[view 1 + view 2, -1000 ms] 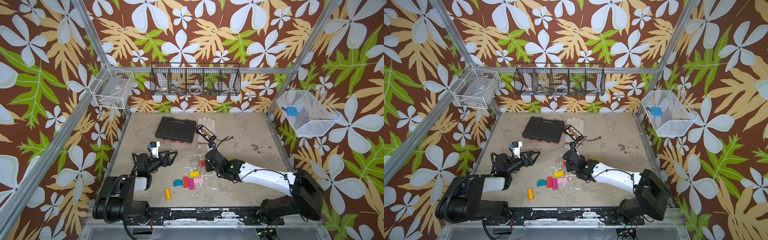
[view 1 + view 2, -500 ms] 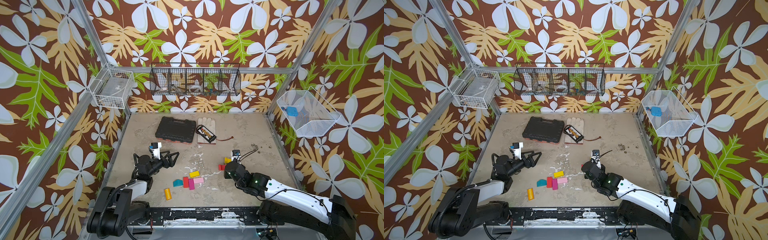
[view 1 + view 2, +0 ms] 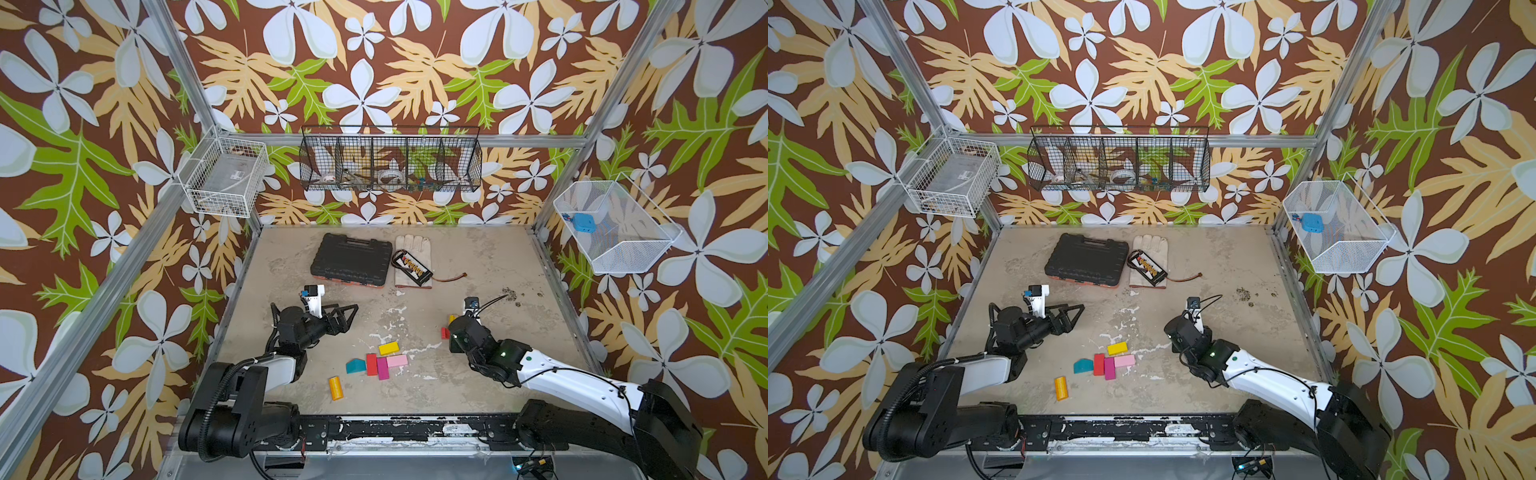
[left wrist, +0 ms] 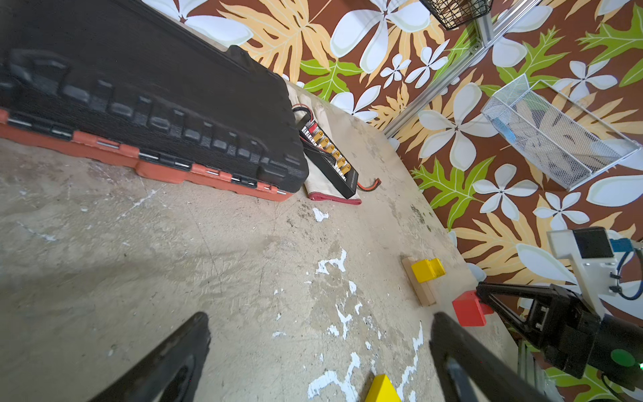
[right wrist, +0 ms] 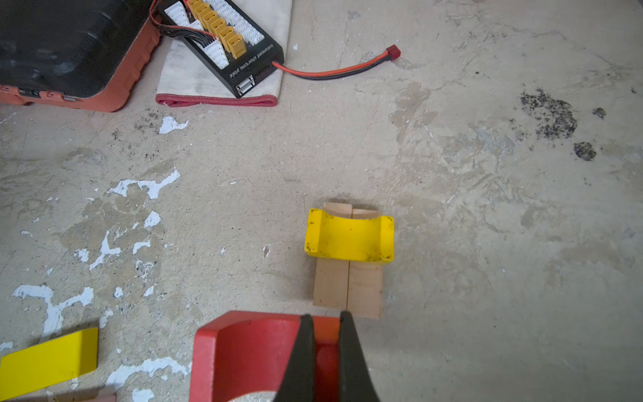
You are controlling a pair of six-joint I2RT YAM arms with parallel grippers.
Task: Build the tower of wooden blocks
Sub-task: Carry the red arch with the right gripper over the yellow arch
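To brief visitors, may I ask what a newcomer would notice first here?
Brown wallpaper with big white flowers covers the walls. Bright painted wood blocks cluster front-centre on the worn beige tabletop; right of them, the right tool grips a red wooden arch block near a yellow wooden arch on tan blocks.
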